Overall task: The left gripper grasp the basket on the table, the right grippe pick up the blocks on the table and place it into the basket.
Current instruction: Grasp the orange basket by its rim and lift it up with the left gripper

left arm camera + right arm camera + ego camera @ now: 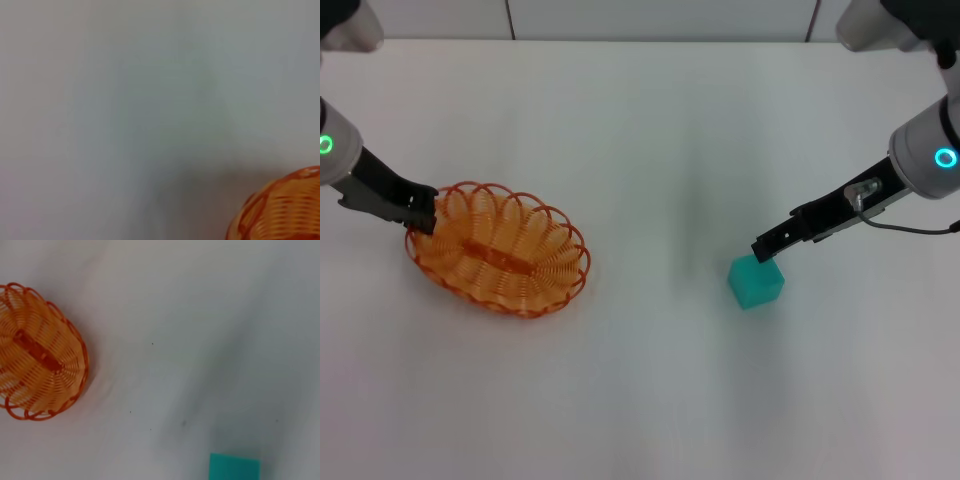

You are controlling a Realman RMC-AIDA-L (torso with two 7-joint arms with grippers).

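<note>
Basket (498, 250) of orange wire is being lifted above the white counter (640, 400) toward the robot's left, empty. Left claw (420, 212) is meeting the basket's rim at its outer end, apparently pinching the wire there. Teal block (756, 281) is lying on the counter well apart from the basket, toward the right. Right claw (767, 246) is hanging just above the block's far edge; whether its tips are spread or pressed together cannot be told.

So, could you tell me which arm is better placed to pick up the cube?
The right: its end effector hangs just beside the cube, while the left end effector is at the basket rim.
</note>
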